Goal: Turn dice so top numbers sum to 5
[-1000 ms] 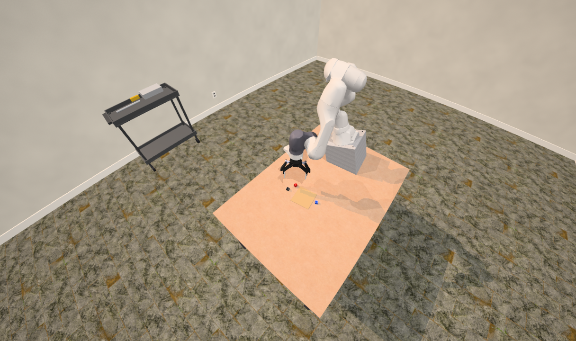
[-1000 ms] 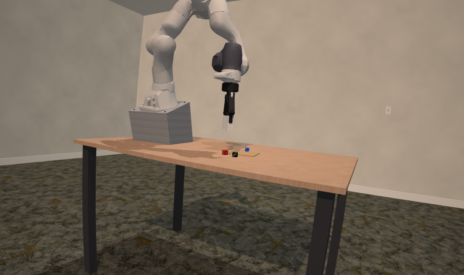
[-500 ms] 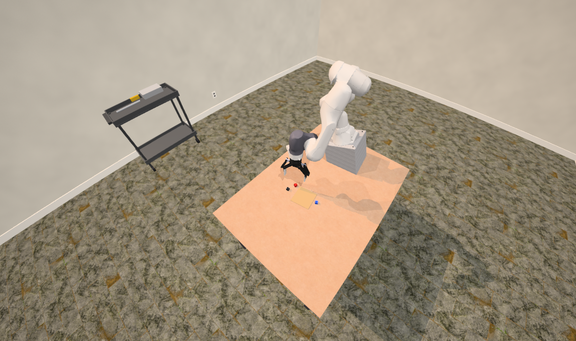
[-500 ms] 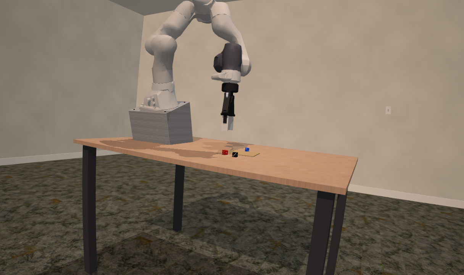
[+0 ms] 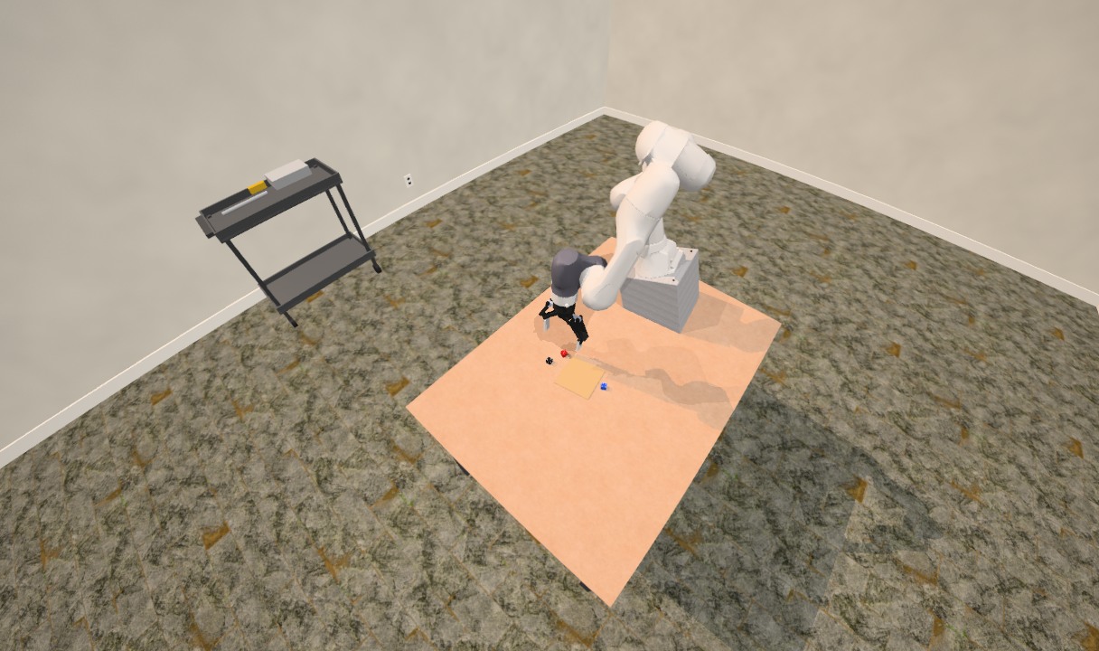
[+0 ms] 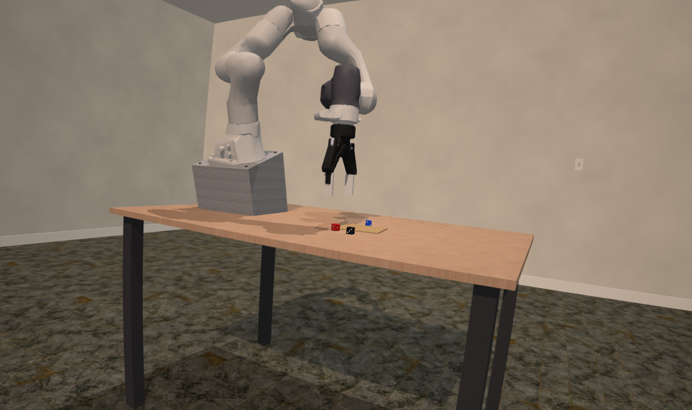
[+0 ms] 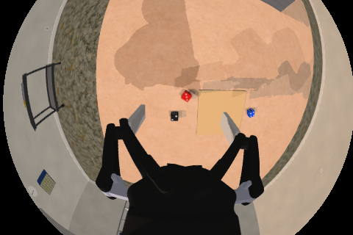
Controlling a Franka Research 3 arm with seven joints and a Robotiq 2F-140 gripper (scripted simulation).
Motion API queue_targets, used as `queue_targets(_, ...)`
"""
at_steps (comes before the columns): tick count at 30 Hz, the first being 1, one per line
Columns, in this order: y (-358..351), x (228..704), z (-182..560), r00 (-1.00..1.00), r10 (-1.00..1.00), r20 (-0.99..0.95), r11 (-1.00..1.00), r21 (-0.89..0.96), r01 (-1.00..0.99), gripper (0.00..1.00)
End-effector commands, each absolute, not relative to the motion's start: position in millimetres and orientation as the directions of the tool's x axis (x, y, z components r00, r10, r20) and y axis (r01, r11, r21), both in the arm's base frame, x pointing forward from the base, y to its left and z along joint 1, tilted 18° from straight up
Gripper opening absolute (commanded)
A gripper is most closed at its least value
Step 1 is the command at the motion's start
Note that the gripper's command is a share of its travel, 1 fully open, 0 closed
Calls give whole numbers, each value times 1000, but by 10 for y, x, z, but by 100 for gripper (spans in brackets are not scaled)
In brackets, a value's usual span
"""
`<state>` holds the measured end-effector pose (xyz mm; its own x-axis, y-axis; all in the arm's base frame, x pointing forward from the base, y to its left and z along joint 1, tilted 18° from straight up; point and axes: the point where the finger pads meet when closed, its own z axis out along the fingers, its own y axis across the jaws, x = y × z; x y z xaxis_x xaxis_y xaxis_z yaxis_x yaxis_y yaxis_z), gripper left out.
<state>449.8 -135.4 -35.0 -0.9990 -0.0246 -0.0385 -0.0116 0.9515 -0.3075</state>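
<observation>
Three dice lie on the wooden surface around a tan mat, and none of them is on it. The gripper hangs well above them with its fingers spread fully apart, holding nothing and touching nothing. In the exterior view the gripper points straight down, its tips clear of the surface by a wide gap.

Seen from the wrist, the black die sits between the two fingertips, nearer the left-hand one, apart from the mat. The red die lies just off the mat's upper left corner. The blue die lies just beside the mat's right edge, outside the fingers' span. One fingertip overlaps the mat in this view. The mat lies flat. The dice's top numbers are too small to read.
</observation>
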Motion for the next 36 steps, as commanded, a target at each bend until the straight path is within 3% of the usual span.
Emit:
queue_targets(1, -1327, 4483, -369, -989, 130, -68, 944, -297, 144, 100)
queue_targets(19, -1336, 4485, -391, -897, 413, -156, 858, -262, 441, 100)
queue_targets(27, -1337, 4485, -394, -882, 442, -165, 844, -257, 471, 100)
queue_targets(28, -1337, 4485, -394, -882, 442, -165, 844, -257, 471, 21)
queue_targets(36, -1337, 4485, -394, -882, 442, -165, 844, -257, 471, 21)
